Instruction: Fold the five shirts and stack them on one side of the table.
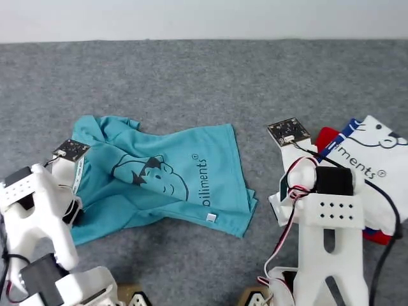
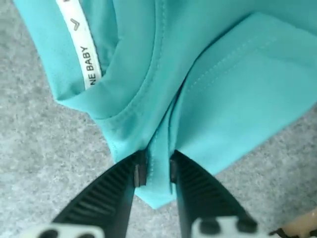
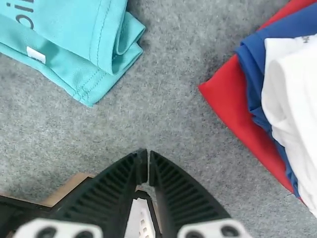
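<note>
A teal shirt (image 1: 167, 182) lies crumpled on the grey table, printed side up. My left gripper (image 2: 152, 171) is closing on a fold of the teal shirt (image 2: 208, 99) near its neck edge, at the shirt's left end beside the arm (image 1: 38, 210) in the high view. A stack of folded shirts sits at the right: white (image 1: 376, 159) on top, blue and red (image 1: 328, 137) beneath. In the right wrist view my right gripper (image 3: 148, 157) is shut on nothing over bare table, between the teal shirt's hem (image 3: 89, 54) and the red shirt (image 3: 237, 114).
The grey table cloth (image 1: 210, 83) stretches bare behind the shirts up to a white wall. The right arm's white body (image 1: 328, 248) stands in front of the stack. A wooden edge (image 3: 64, 191) shows beneath the right gripper.
</note>
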You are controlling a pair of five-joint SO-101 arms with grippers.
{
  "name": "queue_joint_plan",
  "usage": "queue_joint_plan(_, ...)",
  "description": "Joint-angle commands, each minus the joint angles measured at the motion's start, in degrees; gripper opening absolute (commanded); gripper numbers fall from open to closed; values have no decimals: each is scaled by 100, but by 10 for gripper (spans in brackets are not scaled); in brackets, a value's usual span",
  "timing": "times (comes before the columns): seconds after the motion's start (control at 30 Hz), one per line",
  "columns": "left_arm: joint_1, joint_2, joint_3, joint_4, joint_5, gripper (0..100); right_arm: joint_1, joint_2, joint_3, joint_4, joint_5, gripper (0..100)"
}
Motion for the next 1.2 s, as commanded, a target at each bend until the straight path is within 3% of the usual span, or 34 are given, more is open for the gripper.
queue_joint_plan(0.0, 18, -176, 75, -26, -62, 62, -40, -75, -35, -4, -35, 9)
queue_joint_plan(0.47, 123, -229, 321, -44, -167, 13, -48, -75, -35, -4, -44, 9)
queue_joint_plan(0.8, -422, -246, -1429, 1073, -9, 13, -101, -66, -44, -154, -9, 9)
queue_joint_plan(0.97, -809, -246, -2026, 1090, 325, 13, -884, -4, -44, -532, 0, 9)
queue_joint_plan(1.17, -765, -246, -2070, 1046, 976, 13, -2026, 1130, -79, -1024, 0, 28)
